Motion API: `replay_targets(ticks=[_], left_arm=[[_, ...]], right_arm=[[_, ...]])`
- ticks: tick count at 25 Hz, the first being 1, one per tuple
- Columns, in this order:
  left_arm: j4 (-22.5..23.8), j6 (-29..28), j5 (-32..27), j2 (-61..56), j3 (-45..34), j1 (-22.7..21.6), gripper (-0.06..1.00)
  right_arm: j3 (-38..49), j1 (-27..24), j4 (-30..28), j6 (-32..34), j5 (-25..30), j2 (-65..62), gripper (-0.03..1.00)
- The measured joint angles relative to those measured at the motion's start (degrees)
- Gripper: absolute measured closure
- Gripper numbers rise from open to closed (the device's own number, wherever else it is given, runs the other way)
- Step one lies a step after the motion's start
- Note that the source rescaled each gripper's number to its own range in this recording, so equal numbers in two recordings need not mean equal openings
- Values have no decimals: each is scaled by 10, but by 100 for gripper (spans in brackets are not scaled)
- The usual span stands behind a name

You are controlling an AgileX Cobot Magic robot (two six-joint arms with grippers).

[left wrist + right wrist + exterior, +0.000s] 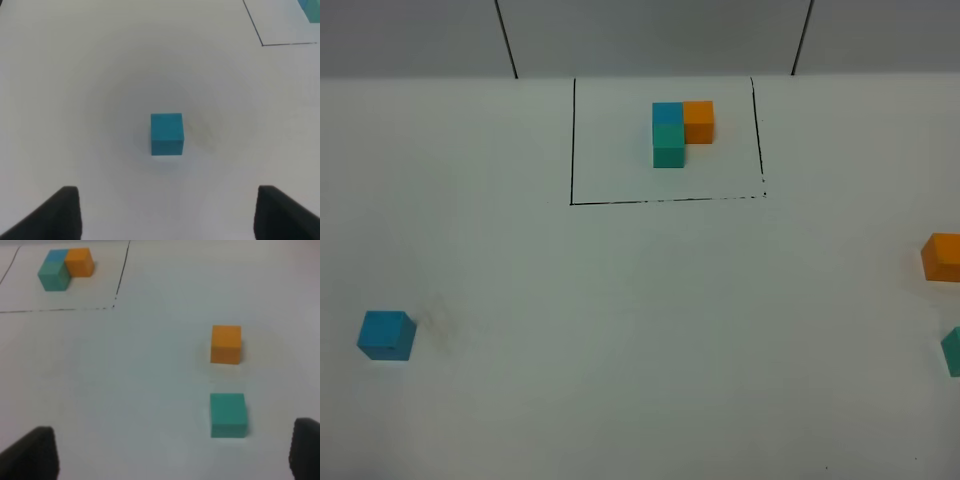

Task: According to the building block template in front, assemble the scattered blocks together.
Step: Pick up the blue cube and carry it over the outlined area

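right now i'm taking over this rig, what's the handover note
Left tool: open, empty, facing the blue cube.
Right tool: open, empty, facing the teal cube and orange cube, which sit apart.
Template: far centre.
Done: nothing, no cube is gripped or joined.
Left: bring all three cubes together in the Template's L shape.

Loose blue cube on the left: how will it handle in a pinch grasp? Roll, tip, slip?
Probably rigid: the blue cube keeps crisp, straight edges. Unlikely to roll or tip: it sits flat on the table on a full face. Matte faces look grippy, not slick; weight can't be judged.
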State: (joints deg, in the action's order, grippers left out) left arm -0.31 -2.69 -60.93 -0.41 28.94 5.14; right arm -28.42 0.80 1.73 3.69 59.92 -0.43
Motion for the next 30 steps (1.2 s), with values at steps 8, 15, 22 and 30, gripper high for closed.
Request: replay_targets(ticks=[8, 15, 22, 30], left_arm=[[0, 0, 0, 0, 0, 0, 43], [0, 0, 0, 0, 0, 0, 43], [0, 0, 0, 0, 0, 0, 43], [3, 0, 0, 2, 0, 0, 43]], right_arm=[[0, 0, 0, 0, 0, 0, 11], [0, 0, 0, 0, 0, 0, 11], [0, 0, 0, 0, 0, 0, 11], [0, 0, 0, 0, 0, 0, 11]])
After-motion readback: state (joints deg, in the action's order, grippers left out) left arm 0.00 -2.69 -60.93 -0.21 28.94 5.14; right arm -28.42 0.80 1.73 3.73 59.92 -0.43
